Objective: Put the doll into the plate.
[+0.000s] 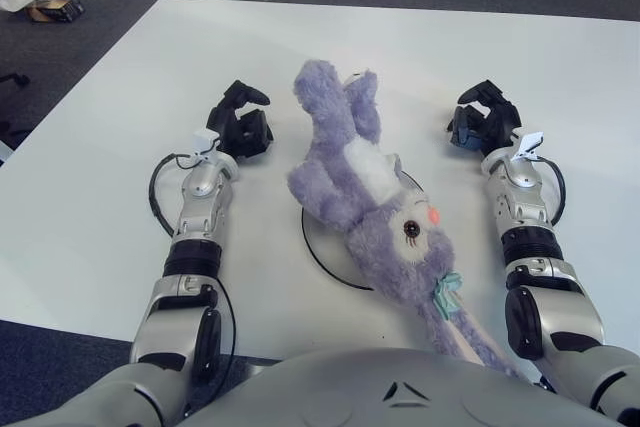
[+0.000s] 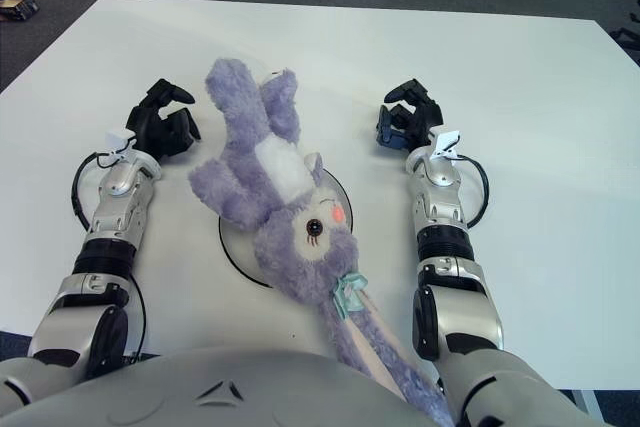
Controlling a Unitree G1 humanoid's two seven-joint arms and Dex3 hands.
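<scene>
A purple plush rabbit doll point(image 1: 355, 177) lies on its back across a white round plate point(image 1: 322, 247) in the middle of the white table. Its legs point away from me and its long ears point(image 1: 470, 332) hang over the near table edge. Most of the plate is hidden under the doll. My left hand point(image 1: 243, 119) is to the left of the doll's legs, fingers curled, holding nothing. On the other side, my right hand point(image 1: 483, 117) is to the right of the doll, fingers curled and empty as well.
The white table point(image 1: 120, 97) extends far beyond both hands. Dark carpet surrounds it, with a small box and paper point(image 1: 40, 2) on the floor at far left. A black cable point(image 1: 158, 187) loops beside my left forearm.
</scene>
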